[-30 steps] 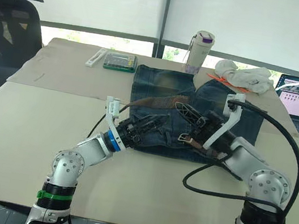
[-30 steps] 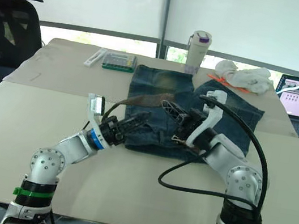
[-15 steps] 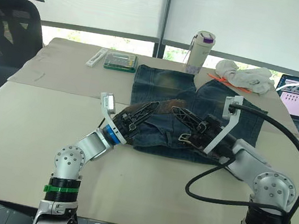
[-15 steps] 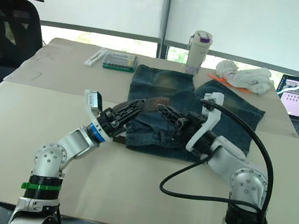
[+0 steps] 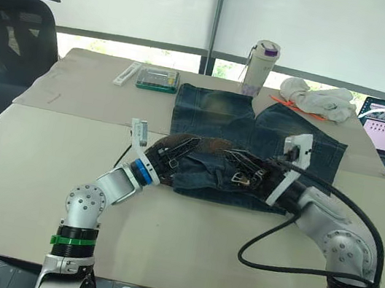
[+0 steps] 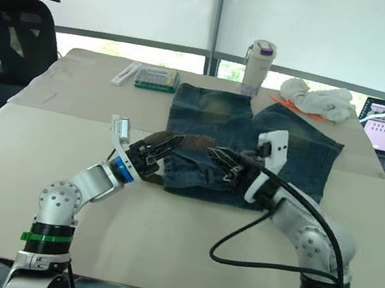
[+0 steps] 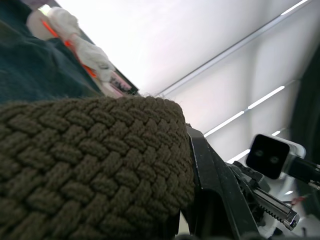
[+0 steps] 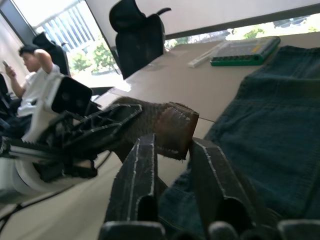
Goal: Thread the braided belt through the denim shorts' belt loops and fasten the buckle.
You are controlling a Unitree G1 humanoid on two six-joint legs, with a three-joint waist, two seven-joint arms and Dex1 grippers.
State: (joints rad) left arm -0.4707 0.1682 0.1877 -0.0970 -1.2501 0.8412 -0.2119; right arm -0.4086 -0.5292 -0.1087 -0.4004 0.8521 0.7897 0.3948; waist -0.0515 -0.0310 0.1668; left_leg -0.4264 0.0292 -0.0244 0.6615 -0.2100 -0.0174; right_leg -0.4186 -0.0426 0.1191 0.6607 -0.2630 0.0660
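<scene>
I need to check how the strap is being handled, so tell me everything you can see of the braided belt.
The braided belt is a dark-brown woven strap with one end held up over the denim shorts. The left gripper is shut on its blunt, flat-cut end, where the coarse plaited weave shows close up. The right gripper sits beside that end, fingers apart. The pale metal buckle lies further along, on the denim.

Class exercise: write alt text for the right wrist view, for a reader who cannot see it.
Two black fingers rise toward the leather-tipped end of the braided belt, held by the left gripper over the denim shorts. A black chair and a seated person are behind.
</scene>
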